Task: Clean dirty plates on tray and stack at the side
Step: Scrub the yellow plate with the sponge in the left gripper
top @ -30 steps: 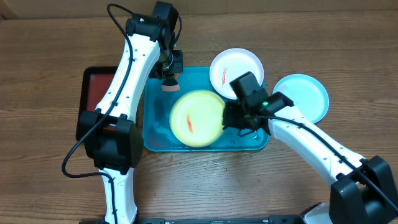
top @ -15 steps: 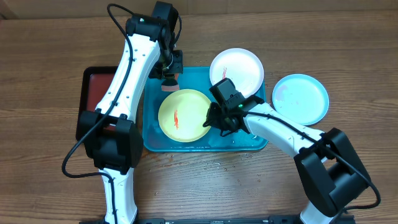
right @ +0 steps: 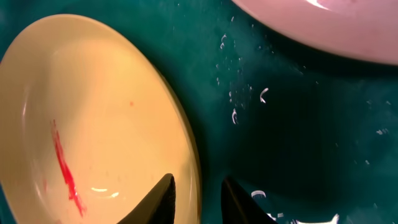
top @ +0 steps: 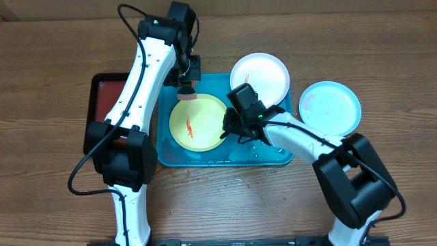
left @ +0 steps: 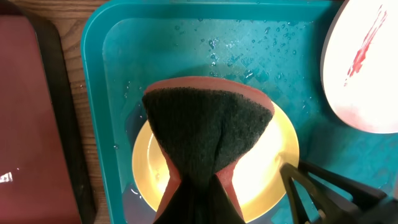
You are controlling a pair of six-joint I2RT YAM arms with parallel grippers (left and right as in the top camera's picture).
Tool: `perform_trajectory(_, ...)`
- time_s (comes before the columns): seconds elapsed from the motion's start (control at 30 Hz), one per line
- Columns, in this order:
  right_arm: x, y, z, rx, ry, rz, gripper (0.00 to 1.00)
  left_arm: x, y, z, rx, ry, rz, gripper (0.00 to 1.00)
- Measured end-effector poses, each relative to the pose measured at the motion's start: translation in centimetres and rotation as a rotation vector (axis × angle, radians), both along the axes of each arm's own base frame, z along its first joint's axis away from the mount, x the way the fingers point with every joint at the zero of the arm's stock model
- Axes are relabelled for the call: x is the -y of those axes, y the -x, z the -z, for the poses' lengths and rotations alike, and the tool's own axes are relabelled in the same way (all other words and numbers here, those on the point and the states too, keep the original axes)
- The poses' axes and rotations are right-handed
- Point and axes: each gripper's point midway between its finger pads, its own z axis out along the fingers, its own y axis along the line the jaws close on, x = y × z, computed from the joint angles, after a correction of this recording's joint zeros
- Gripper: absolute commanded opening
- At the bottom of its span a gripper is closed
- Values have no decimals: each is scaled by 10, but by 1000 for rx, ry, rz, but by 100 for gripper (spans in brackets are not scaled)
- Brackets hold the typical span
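The tray's (top: pixel 225 162) plate (top: pixel 194 126) is straddled by the right gripper's (right: pixel 198 193) parted jaws; the left gripper's (top: pixel 184 80) clamped sponge (left: pixel 208 124) must be lowered for scrubbing.

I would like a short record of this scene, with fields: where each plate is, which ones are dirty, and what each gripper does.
yellow-green plate: flat in turquoise tray, red smear
white plate: over tray's far right corner, red smear
light blue plate: on table, right of tray
left gripper: shut on scouring sponge, above yellow-green plate's far edge
right gripper: jaws slightly apart, astride yellow-green plate's rim
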Motion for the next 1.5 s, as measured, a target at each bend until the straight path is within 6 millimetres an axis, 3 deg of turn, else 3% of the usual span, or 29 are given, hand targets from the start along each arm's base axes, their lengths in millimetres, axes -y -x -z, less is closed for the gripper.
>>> perform_trajectory(0.5,-2,-13,4,38,-15,52,4,-1,5,10,-25,-7,0,4)
perform_trajectory(0.83,2,-8,9,-28,-23,140,4,-5,17,30,-85,-23,0,4)
perform_trajectory(1.03,2,-2,10,-82,-52,149,4,-7,23,53,-114,-37,0,4)
perform_trajectory(1.5,-3,6,10,-124,-68,106,4,-12,41,126,-143,-51,44,4)
